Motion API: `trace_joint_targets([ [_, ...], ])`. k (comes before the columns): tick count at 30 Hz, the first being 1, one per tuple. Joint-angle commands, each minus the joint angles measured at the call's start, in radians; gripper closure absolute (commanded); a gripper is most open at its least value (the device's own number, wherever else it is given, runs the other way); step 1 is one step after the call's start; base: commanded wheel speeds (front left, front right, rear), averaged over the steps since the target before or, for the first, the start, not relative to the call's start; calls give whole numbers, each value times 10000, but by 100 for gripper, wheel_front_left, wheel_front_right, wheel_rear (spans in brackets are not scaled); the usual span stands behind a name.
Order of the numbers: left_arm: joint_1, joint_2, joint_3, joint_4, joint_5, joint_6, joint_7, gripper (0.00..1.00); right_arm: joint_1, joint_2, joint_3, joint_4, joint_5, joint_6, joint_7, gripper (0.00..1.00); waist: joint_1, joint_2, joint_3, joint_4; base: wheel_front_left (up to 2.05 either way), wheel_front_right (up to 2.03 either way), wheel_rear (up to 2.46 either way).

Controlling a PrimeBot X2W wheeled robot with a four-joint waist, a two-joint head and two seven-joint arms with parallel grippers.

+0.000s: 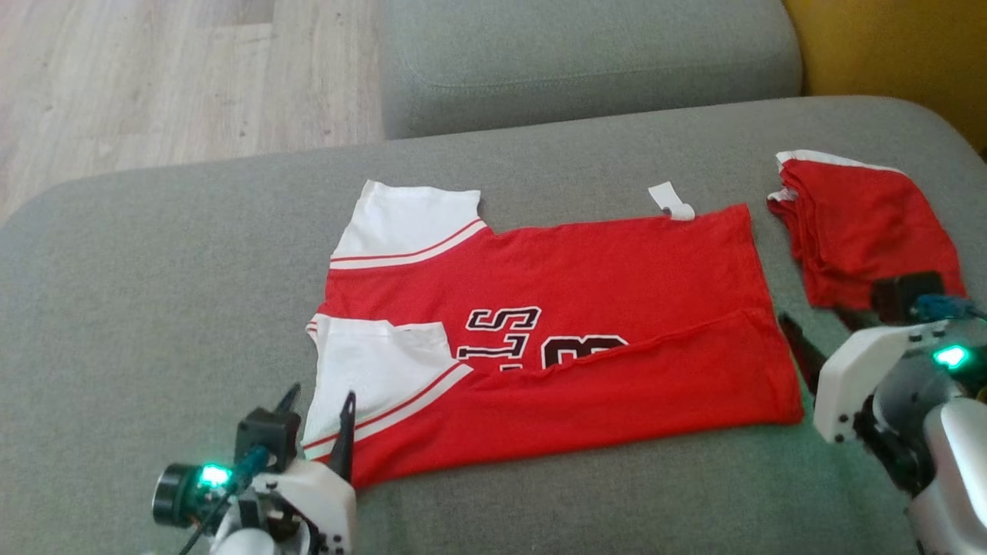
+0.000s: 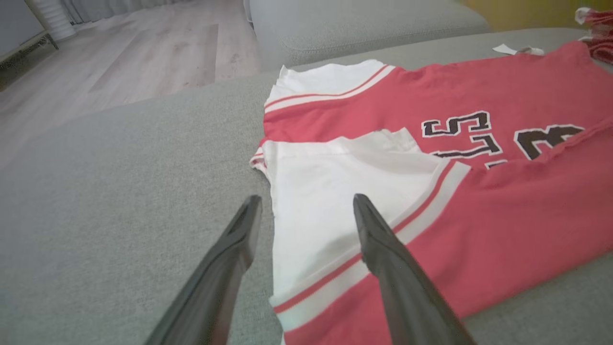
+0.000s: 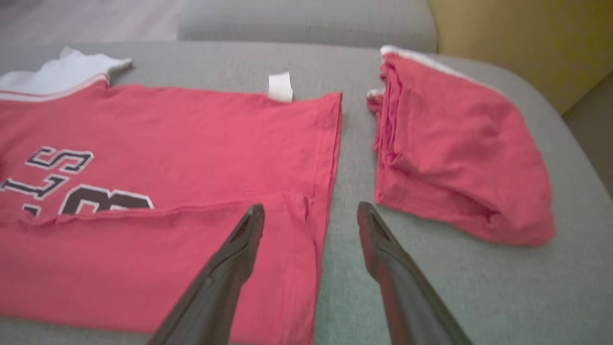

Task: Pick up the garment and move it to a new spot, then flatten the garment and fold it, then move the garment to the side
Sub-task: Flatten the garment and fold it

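Observation:
The garment (image 1: 586,308) is a red jersey with white sleeves and black lettering, lying flat on the grey cushion (image 1: 154,293). Its near long edge is folded up over the lettering. My left gripper (image 1: 322,397) hovers open at the garment's near left corner. In the left wrist view the gripper (image 2: 306,201) has its fingers spread over the white sleeve (image 2: 325,201), holding nothing. My right gripper (image 1: 817,320) stands open at the garment's right hem. In the right wrist view this gripper (image 3: 310,208) straddles the hem edge of the garment (image 3: 167,124), empty.
A second red garment (image 1: 864,231) lies folded on the cushion just right of the hem, close to my right gripper. A white tag (image 1: 671,202) sticks out at the far edge. Another grey cushion (image 1: 586,62) sits behind; wooden floor (image 1: 154,77) lies far left.

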Motion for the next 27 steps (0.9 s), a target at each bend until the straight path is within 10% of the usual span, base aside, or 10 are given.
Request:
trace_joint_targets([
  [1,-505,246,483,-482,82,134,-193,0,-359,-50,-17,-517,-160,-9,-317,0,0,-1,131,-58,0,0,0],
  [10,-2730,625,946,-1024,138,-297,-1006,0,-1449,372,-493,-1042,-916,-9,-2138,0,0,-1,1551,-415,0,0,0],
  [18,-6463,1456,544,967,-35,-2278,647,0,-3257,593,-285,-706,-1176,-9,-2978,0,0,-1,3250,-1094,0,0,0],
  [27,-8951,2167,-552,3431,-1018,-2721,2502,0,-4650,782,269,-213,-1099,-9,-3589,0,0,-1,4453,-1864,0,0,0],
])
